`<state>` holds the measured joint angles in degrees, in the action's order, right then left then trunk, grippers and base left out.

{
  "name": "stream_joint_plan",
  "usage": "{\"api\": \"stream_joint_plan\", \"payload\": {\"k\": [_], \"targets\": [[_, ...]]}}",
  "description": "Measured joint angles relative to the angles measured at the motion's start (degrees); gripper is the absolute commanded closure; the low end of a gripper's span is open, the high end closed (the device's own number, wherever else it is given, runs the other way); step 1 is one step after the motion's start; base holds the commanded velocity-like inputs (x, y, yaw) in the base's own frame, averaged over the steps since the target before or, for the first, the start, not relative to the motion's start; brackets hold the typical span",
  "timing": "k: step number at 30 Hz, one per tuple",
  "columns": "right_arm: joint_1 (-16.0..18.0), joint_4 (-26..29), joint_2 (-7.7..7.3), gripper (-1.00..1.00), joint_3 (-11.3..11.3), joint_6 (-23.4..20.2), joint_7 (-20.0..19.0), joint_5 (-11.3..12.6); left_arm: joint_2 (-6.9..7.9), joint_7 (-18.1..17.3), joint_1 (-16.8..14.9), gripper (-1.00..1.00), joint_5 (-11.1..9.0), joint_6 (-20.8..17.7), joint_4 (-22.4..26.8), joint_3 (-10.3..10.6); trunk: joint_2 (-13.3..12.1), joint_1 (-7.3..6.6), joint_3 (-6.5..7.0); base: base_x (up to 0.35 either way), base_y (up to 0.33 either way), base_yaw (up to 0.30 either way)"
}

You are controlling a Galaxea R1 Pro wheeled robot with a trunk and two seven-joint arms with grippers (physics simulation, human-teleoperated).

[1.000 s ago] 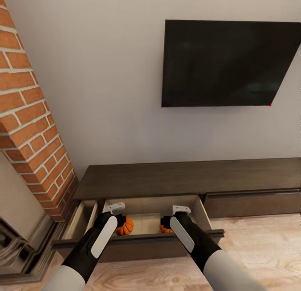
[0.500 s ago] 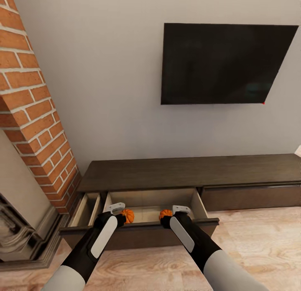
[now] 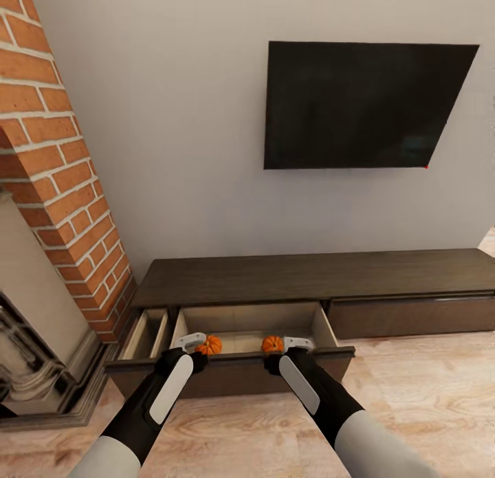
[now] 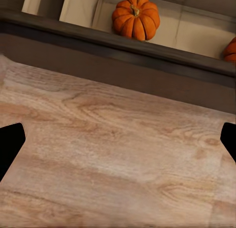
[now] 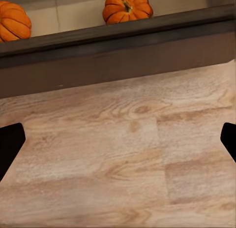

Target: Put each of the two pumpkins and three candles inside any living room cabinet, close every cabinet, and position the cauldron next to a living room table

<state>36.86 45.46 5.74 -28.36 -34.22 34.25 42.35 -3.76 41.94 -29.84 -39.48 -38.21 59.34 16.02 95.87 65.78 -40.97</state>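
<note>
Now, in the head view, both pumpkins (image 3: 209, 344) (image 3: 272, 343) lie inside the cabinet's (image 3: 309, 285) open drawer (image 3: 234, 364), which looks farther off than a second ago as the view draws back. The left pincer (image 3: 190, 341) and right pincer (image 3: 297, 342) hover at its front. Each wrist view shows wide-spread, empty fingertips (image 4: 11, 142) (image 5: 10, 139) over the floor (image 5: 123, 159). Next come the candles, I judge.

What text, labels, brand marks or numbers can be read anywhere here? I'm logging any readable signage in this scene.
None can be read.
The television screen is blank black, with no logo visible.
The cabinet, the open drawer, the two pumpkins and the brick column carry no lettering.
</note>
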Motion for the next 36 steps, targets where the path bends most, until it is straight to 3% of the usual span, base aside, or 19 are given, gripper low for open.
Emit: {"api": "stream_joint_plan", "payload": {"k": [19,25,36], "targets": [[0.0,0.0,0.01,-1.0,0.0,0.0,0.0,0.0,-0.04,0.0,0.0,-1.0,0.0,0.0,0.0,0.0,0.0,-0.01,0.0,-0.212,0.0,0.0],[0.0,0.0,0.01,-1.0,0.0,0.0,0.0,0.0,-0.04,0.0,0.0,-1.0,0.0,0.0,0.0,0.0,2.4,1.3,-1.07,-0.162,0.0,0.0],[0.0,-0.1,0.01,-1.0,0.0,0.0,-0.1,0.0,-0.04,0.0,0.0,-1.0,0.2,0.1,1.4,0.4,2.8,1.51,-1.25,-0.021,0.0,0.0]]}}
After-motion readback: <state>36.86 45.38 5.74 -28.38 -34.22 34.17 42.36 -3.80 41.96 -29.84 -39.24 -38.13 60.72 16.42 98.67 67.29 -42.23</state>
